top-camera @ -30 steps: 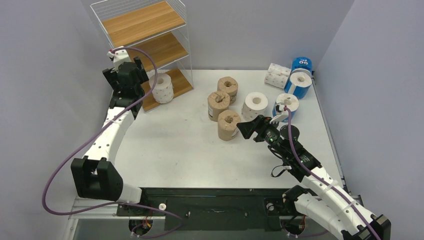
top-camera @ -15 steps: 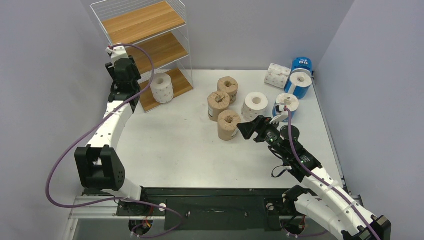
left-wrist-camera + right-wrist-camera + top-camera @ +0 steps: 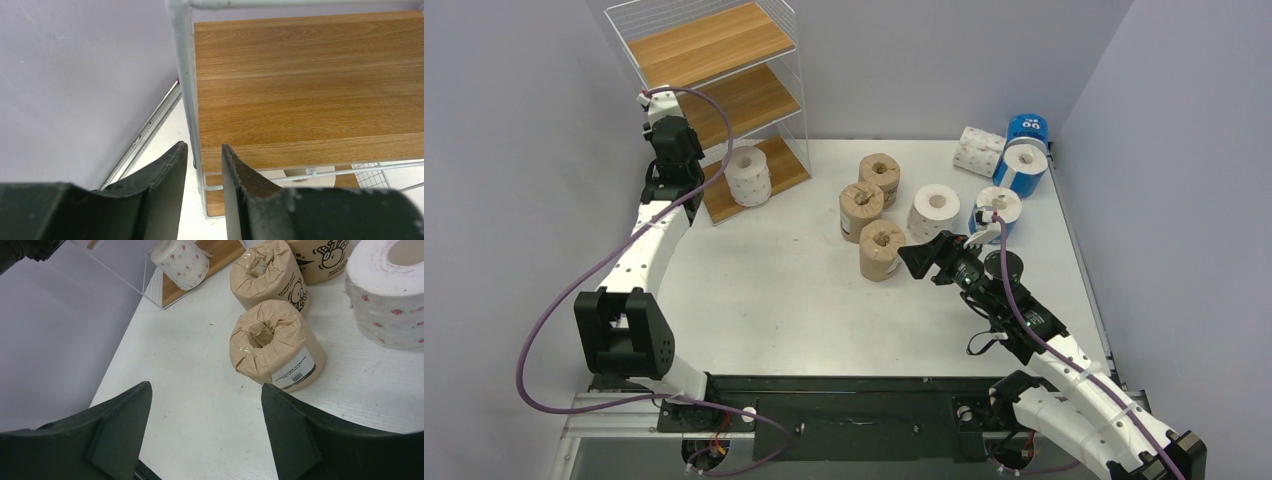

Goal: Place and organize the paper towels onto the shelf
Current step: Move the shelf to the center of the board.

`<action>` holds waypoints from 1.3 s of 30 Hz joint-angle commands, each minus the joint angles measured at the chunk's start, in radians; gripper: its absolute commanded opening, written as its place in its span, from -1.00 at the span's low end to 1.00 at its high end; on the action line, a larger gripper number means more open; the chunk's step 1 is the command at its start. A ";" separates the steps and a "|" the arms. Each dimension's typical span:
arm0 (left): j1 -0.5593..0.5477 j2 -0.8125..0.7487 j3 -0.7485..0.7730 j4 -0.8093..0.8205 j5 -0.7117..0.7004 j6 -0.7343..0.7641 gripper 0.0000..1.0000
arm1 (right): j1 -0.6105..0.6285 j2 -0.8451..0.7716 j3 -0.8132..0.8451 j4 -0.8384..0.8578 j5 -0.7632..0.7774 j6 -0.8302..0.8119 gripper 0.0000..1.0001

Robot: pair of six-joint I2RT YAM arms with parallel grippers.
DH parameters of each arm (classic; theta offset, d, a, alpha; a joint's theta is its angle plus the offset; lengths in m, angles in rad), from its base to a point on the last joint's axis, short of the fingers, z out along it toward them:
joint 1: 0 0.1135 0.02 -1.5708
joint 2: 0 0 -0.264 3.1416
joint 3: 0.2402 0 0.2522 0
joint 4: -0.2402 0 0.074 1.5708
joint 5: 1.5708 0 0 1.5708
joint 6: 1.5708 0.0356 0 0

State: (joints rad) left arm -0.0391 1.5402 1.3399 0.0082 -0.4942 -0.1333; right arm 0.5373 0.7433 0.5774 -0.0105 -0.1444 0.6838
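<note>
One white roll (image 3: 749, 178) stands on end on the shelf (image 3: 709, 45)

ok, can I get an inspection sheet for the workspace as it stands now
Surface: white table, rolls grouped toward the back right.
Job's things: shelf back left, floral white roll on its bottom board; on the table three brown rolls, two white rolls, three blue rolls.
Clutter: nothing seen.
Grippers: left gripper jaws narrow at the shelf's corner post, contact unclear; right gripper open, empty, facing the nearest brown roll.
Cables: purple cable loops across the shelf front; second purple cable along the right arm.
Surroundings: plain walls.
</note>
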 commanded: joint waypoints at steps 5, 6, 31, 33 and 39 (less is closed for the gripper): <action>0.006 -0.016 0.014 0.063 0.028 0.012 -0.61 | -0.003 -0.009 -0.008 0.024 0.026 -0.014 0.51; 0.007 -0.017 0.013 0.062 0.029 0.014 -0.62 | -0.002 -0.009 -0.007 0.024 0.027 -0.014 0.51; 0.005 -0.214 -0.093 -0.071 0.216 -0.109 -1.00 | -0.003 0.113 0.054 0.119 0.034 0.033 0.50; 0.001 -0.245 -0.107 -0.092 0.234 -0.129 -1.00 | -0.001 0.155 0.077 0.153 0.038 0.047 0.50; -0.031 -0.338 -0.160 -0.147 0.264 -0.175 -1.00 | 0.004 0.312 0.161 0.280 0.063 0.082 0.50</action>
State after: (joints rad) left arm -0.0322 1.3121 1.1946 -0.1261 -0.3489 -0.1947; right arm 0.5373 0.9882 0.6529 0.1081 -0.1139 0.7376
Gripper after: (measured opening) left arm 0.030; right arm 0.752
